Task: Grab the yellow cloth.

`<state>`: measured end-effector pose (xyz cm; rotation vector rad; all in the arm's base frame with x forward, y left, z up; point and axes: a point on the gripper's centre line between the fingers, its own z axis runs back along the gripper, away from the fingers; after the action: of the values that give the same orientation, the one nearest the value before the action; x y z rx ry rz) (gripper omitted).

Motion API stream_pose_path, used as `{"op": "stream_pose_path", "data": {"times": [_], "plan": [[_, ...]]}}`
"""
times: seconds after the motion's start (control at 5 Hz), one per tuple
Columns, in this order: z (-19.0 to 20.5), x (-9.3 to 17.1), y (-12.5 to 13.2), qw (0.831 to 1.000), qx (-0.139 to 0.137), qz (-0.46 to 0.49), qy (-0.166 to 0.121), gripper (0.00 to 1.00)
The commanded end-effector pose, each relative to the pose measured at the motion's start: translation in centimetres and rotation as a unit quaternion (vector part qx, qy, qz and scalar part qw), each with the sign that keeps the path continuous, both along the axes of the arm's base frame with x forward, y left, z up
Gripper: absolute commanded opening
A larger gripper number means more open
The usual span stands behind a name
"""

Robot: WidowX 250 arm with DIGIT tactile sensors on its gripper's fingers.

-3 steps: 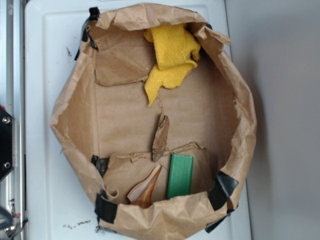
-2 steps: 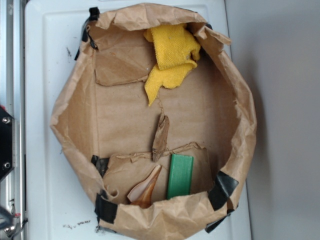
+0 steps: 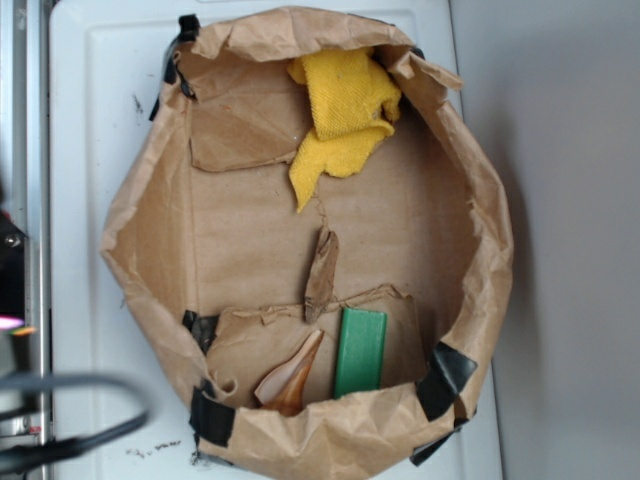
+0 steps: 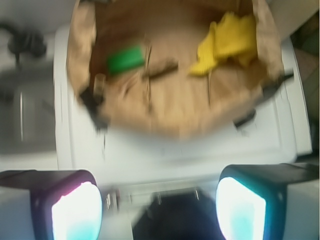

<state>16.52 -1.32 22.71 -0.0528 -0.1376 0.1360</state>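
Note:
The yellow cloth [image 3: 342,110] lies crumpled at the far end of a brown paper bag tray [image 3: 150,230], one pointed corner hanging toward the middle. The blurred wrist view shows the cloth [image 4: 227,42] at upper right. My gripper [image 4: 159,210] is open, its two glowing pads wide apart with nothing between them, well short of the bag over the white surface. In the exterior view only a blurred dark part of the arm [image 3: 15,300] shows at the left edge, with a blurred cable [image 3: 70,415] below it.
A flat green block [image 3: 360,352] and an orange-brown shell-like piece [image 3: 290,378] lie at the near end of the bag. A torn cardboard strip [image 3: 321,272] sits mid-bag. The bag rests on a white tray-like table [image 3: 90,150].
The arm at the left edge has started moving: its dark part is now blurred and a blurred cable loop has swung into view at lower left. Bag contents are unmoved.

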Motion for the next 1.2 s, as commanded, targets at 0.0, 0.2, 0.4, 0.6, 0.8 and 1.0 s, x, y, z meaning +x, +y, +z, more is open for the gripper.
{"op": "stream_pose_path", "data": {"times": [0.0, 0.2, 0.4, 0.6, 0.8, 1.0], "plan": [[-2.1, 8.8, 2.3, 0.993, 0.033, 0.097, -0.064, 1.0], [-5.8, 11.6, 5.4, 0.979, 0.033, 0.192, -0.055, 1.0], [-5.8, 11.6, 5.4, 0.979, 0.033, 0.192, -0.055, 1.0], [-5.8, 11.6, 5.4, 0.979, 0.033, 0.192, -0.055, 1.0], [-5.8, 11.6, 5.4, 0.979, 0.033, 0.192, -0.055, 1.0], [-5.8, 11.6, 5.4, 0.979, 0.033, 0.192, -0.055, 1.0]]}}
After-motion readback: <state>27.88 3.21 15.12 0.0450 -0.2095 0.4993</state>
